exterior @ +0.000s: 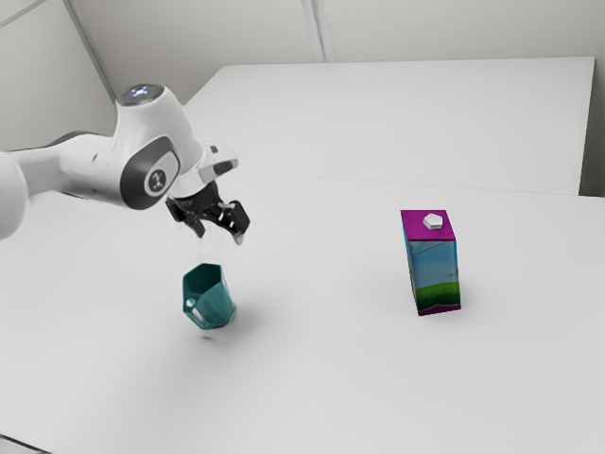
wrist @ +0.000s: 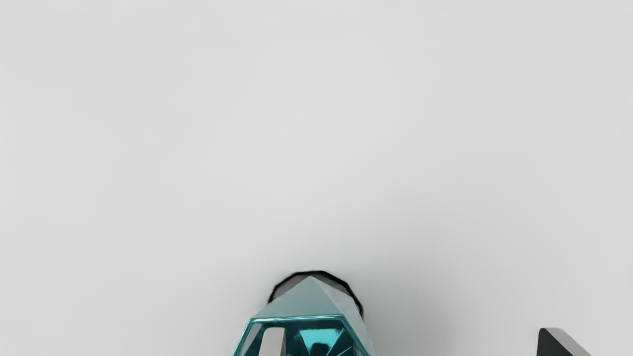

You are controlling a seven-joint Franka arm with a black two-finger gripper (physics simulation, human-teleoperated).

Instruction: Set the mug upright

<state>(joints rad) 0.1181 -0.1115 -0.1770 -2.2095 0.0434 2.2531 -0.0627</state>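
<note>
Standing mouth-up on the worktop [exterior: 321, 369], below the empty jaws [exterior: 218, 235], was the teal mug [exterior: 216, 305], its base underneath and a clear gap between it and the fingertips. Its slant in the exterior view was judged to be mostly the camera's doing, though a slight lean could not be ruled out. The jaws were spread wide, and nothing was gripped.

So what could have gone wrong? Trouble was to be feared from the off-centre line-up: if the jaws were lowered just there, a finger might be put into the mouth or onto the rim, and the mug could be tipped over. By a sideways swing at rim height, the same upset could be caused. If the jaws were closed low and out of centre, the mug might be dragged.

And the views? From the wrist, one finger [wrist: 273, 343] was seen across the mug's open mouth, the other [wrist: 561, 343] well out past its wall, and the dark rim of the base was revealed. The height to spare was better read from the exterior view, where a purple-topped carton [exterior: 435, 270] was also picked out, well apart from the jaws, towards the exterior view's right.
</note>
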